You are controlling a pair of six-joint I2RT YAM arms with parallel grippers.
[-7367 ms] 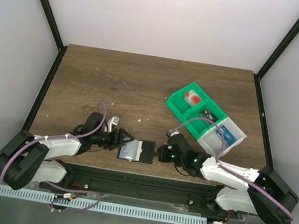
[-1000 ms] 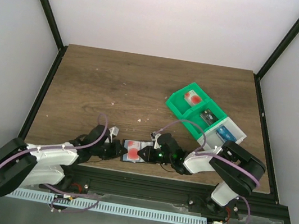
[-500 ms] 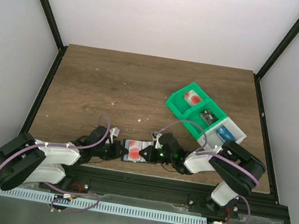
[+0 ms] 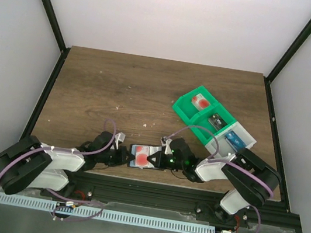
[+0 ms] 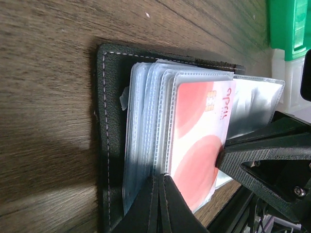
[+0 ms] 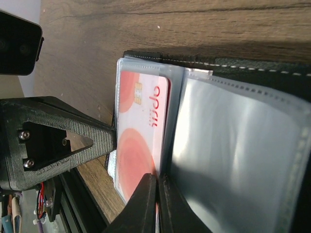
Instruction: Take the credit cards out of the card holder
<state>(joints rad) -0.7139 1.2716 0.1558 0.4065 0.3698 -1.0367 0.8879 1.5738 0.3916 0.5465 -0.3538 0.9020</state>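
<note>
The card holder [image 4: 151, 151] lies open near the table's front edge, black with clear sleeves [image 5: 141, 126]. A white credit card [image 5: 199, 141] with red blotches shows in the top sleeve. My left gripper [image 5: 160, 183] is shut on the sleeves' near edge, at the holder's left side [image 4: 127, 157]. My right gripper [image 6: 157, 182] is shut on the edge of the same credit card [image 6: 141, 131], beside an empty clear sleeve [image 6: 233, 145]. In the top view it comes in from the right [image 4: 157, 160]. The left fingers [image 6: 63, 141] face it across the card.
A green tray [image 4: 182, 107] at the back right holds a red-blotched card [image 4: 199, 103] and a dark card [image 4: 218, 121]. A clear-white tray [image 4: 247, 137] joined to it holds a blue card [image 4: 235, 138]. The table's front edge runs right under both grippers.
My right gripper has closed onto the card's edge. The red-blotched card now sits slightly further right. The left gripper has closed on the sleeves.
</note>
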